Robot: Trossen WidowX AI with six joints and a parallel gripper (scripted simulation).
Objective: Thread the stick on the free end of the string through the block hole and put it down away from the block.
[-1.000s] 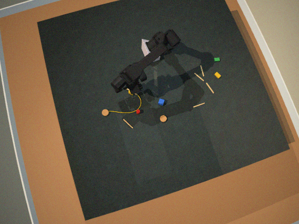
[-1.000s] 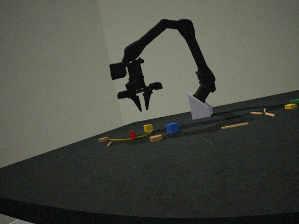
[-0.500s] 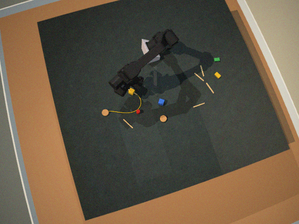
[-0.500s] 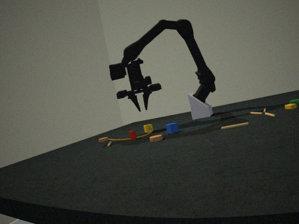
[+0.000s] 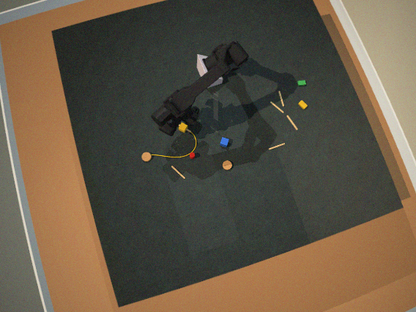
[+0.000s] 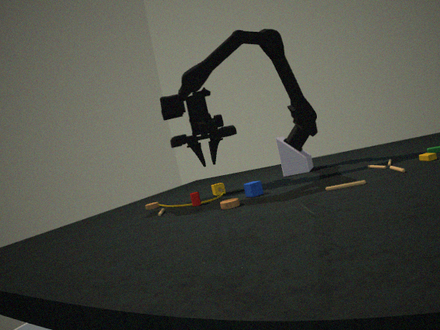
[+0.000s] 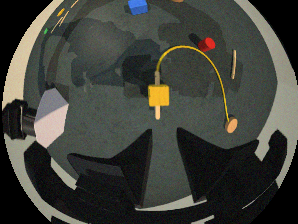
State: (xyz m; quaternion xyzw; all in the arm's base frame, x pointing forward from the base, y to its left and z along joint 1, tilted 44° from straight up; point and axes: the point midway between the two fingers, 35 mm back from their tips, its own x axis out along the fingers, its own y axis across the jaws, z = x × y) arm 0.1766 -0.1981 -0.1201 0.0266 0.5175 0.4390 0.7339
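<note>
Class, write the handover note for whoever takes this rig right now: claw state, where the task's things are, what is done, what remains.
Claw: part open, holding nothing, hovering above the yellow block.
Stick: lodged in the block's hole, with a stub showing on each side. The string curves from it past the red piece to the button.
Done: stick inserted; block on the table.
Left: grasp the stick end away from the string, pull the string through, lay the stick down away from the block, open the claw fully, withdraw.
</note>
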